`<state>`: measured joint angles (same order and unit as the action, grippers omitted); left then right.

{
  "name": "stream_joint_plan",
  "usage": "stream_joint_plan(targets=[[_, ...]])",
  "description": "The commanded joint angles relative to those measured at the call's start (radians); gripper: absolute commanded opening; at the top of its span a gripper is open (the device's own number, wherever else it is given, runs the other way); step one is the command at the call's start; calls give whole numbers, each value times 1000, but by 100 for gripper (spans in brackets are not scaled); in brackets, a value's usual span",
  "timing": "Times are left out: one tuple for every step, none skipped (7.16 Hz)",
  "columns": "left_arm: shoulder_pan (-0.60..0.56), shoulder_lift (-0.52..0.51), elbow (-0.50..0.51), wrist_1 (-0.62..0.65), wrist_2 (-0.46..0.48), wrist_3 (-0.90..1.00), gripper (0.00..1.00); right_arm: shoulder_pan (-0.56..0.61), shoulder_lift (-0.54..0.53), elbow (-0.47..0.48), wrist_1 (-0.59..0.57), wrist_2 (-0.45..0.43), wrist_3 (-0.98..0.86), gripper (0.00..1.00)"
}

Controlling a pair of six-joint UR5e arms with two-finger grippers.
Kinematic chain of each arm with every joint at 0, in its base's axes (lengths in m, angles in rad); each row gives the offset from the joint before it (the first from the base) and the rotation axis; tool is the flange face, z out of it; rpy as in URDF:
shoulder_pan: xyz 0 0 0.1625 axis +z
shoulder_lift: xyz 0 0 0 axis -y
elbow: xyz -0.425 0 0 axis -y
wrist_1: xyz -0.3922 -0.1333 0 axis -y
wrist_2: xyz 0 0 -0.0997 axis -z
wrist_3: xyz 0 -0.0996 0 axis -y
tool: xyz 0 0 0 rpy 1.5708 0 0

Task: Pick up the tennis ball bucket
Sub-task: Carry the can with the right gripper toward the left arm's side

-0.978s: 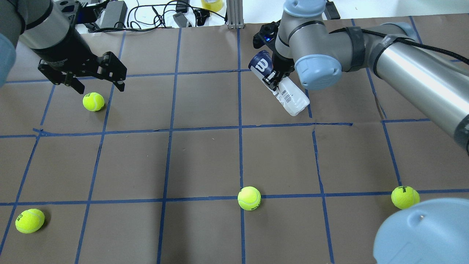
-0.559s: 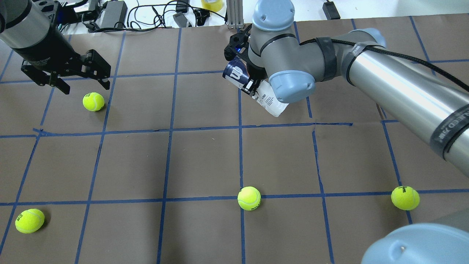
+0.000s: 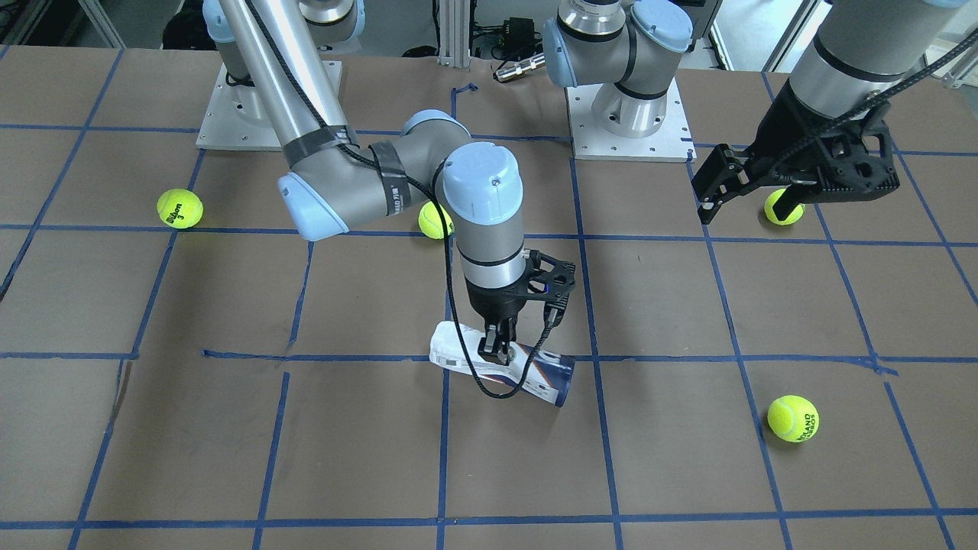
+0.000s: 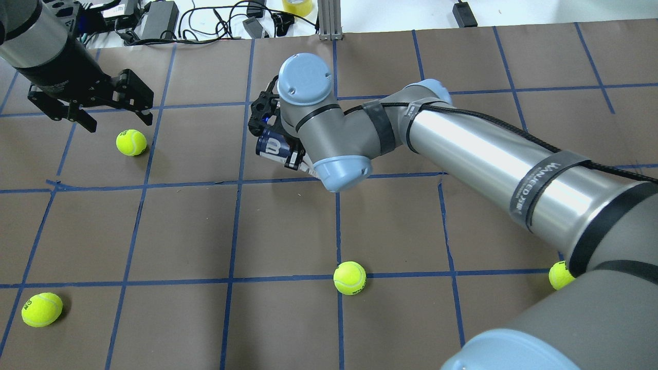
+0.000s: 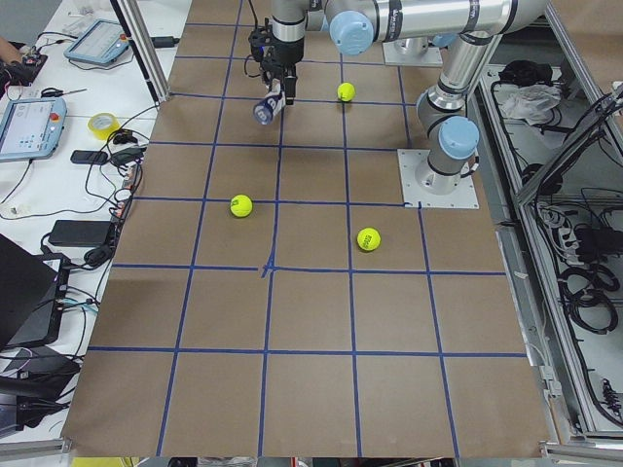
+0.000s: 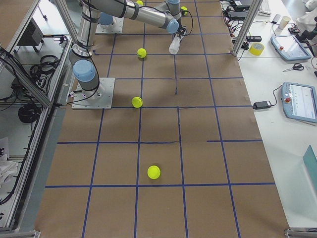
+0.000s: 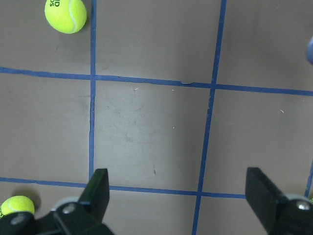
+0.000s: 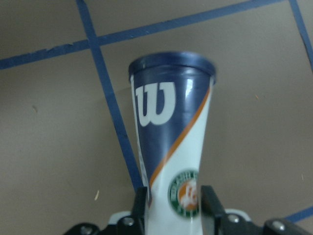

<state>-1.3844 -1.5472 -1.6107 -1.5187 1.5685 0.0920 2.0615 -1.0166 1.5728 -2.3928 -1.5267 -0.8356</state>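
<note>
Brown table [image 4: 282, 231] with blue tape grid [image 4: 175, 281], four tennis balls [image 4: 349, 277]

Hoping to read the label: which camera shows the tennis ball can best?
Right wrist-mounted: the tennis ball can fills it, logo and emblem clear. Front-facing shows its length but small; overhead the arm hides most; side views, specks.

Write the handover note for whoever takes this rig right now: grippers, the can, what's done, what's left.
Right gripper: shut on the can, fingers clamped at its emblem.
Left gripper: open, empty, above the table near a ball.
Can: tilted almost on its side, navy end toward the robot's left, and looks clear of the table.
Done: the grasp, and apparently the lift.
Left: confirm clearance; raise more if needed.
</note>
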Motion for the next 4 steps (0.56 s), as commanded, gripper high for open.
stream_joint_plan(targets=[[1, -1, 0, 0, 4, 0, 100, 23, 24, -2, -39, 2, -101, 50], [1, -1, 0, 0, 8, -2, 100, 22, 20, -4, -42, 5, -102, 59], [1, -1, 0, 0, 10, -2, 100, 23, 13, -2, -39, 28, -102, 73], [1, -1, 0, 0, 1, -2, 100, 22, -2, -2, -26, 37, -102, 75]])
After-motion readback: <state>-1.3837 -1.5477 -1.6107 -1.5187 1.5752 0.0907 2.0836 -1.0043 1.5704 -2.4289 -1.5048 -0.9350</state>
